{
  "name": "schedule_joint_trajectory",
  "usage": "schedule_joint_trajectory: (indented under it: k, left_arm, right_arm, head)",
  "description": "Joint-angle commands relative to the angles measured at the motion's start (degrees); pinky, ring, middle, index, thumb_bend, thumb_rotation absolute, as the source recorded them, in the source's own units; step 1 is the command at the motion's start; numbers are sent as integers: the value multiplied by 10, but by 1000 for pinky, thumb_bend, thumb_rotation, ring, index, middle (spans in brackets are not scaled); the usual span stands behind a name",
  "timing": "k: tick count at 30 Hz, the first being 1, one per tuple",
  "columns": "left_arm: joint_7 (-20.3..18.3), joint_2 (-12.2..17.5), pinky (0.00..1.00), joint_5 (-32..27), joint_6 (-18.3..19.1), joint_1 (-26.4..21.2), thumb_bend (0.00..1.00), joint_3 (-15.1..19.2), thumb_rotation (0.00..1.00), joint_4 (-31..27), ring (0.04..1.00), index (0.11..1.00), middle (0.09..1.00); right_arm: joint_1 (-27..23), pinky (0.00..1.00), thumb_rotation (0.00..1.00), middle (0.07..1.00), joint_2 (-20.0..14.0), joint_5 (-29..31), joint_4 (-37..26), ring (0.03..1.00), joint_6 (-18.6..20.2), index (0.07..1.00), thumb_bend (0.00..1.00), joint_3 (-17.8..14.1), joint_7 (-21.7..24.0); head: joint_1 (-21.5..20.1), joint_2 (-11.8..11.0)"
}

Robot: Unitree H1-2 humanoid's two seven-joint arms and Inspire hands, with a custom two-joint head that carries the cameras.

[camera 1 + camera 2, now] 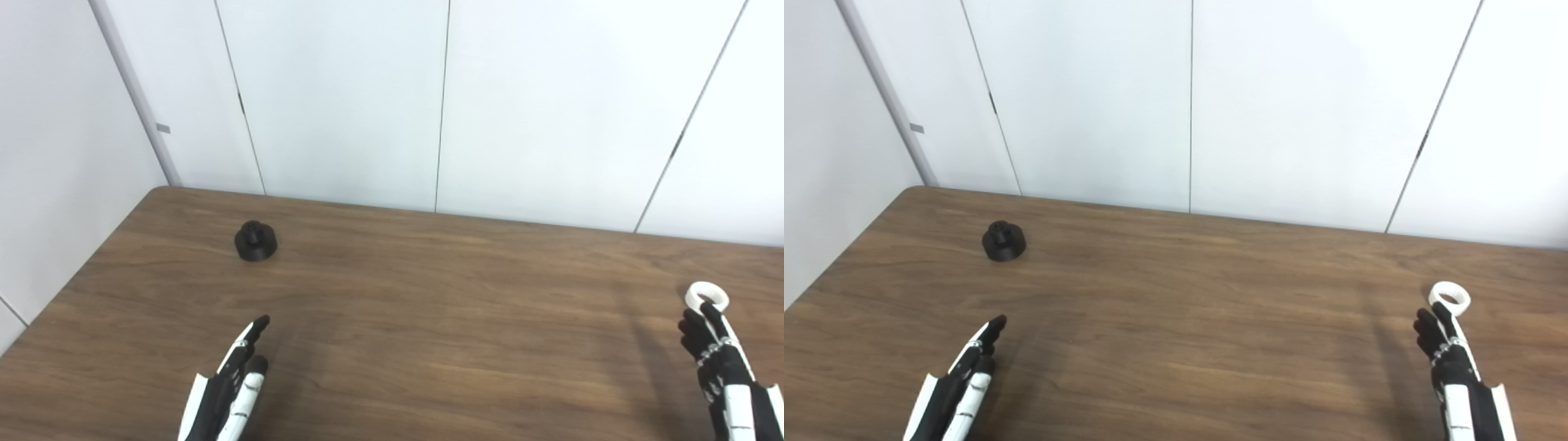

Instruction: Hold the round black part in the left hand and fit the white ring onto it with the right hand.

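The round black part [255, 241], knob-topped, sits apart from the white ring [707, 296].

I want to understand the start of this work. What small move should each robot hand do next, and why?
Probably the left robot hand should reach forward to the round black part, which stands untouched on the table. The right robot hand, fingertips at the white ring, has not clearly grasped it.

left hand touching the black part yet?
Apart. The left eye view shows bare table between the left robot hand and the black part.
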Motion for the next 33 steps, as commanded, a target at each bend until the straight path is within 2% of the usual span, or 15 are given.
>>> schedule_joint_trajectory:
  k: [1, 4, 6, 8, 9, 12, 14, 18, 21, 27, 33]
  left_arm:
    - [13, -16, 1000, 20, 13, -2, 545, -7, 797, 18, 985, 939, 959]
    - [30, -15, 944, 60, 38, -6, 591, -2, 630, -4, 956, 933, 945]
    - [39, -10, 915, 84, 51, -16, 608, 1, 578, -16, 942, 931, 937]
    - [50, -5, 887, 109, 66, -31, 618, 6, 422, -30, 918, 919, 925]
    - [57, -2, 884, 123, 80, -42, 622, 11, 388, -38, 912, 914, 920]
    - [66, 7, 969, 148, 119, -72, 689, 23, 273, -55, 933, 900, 907]
    - [66, 19, 963, 165, 138, -90, 723, 29, 262, -61, 933, 900, 906]
    - [58, 51, 863, 215, 205, -142, 771, 41, 235, -75, 890, 889, 890]
    - [53, 71, 813, 235, 238, -169, 796, 43, 235, -71, 872, 889, 884]
    - [49, 120, 892, 258, 265, -223, 809, 47, 258, -28, 912, 883, 908]
    - [55, 153, 856, 269, 274, -268, 824, 45, 288, 28, 913, 865, 905]
  right_arm:
    - [32, 925, 1000, 922, 9, -3, 73, 920, -7, 954, 535, 2, -4]
    - [31, 900, 1000, 912, 9, -11, 76, 903, -12, 947, 541, 2, -8]
    - [31, 895, 1000, 910, 9, -11, 76, 901, -12, 945, 545, 2, -7]
    - [31, 890, 1000, 908, 9, -13, 76, 903, -12, 944, 558, 2, -7]
    - [31, 888, 1000, 908, 10, -12, 76, 903, -11, 944, 559, 1, -8]
    - [32, 899, 1000, 907, 12, -11, 74, 905, -5, 945, 573, 1, -8]
    - [32, 903, 1000, 908, 13, -11, 74, 908, -5, 948, 576, 1, -7]
    - [31, 899, 1000, 907, 14, -13, 76, 907, -9, 946, 572, 2, -9]
    - [29, 892, 1000, 909, 15, -16, 80, 905, -13, 944, 560, 3, -10]
    - [28, 882, 1000, 903, 17, -19, 81, 902, -9, 940, 559, 3, -13]
    - [26, 879, 1000, 900, 17, -21, 83, 898, -9, 941, 565, 3, -14]
  head:
    - [1, 0]
    - [-3, 1]
    - [-2, 1]
    - [-3, 2]
    - [-3, 2]
    - [-2, 2]
    - [-2, 3]
    - [-2, 4]
    - [-3, 4]
    - [-3, 4]
    - [-2, 4]
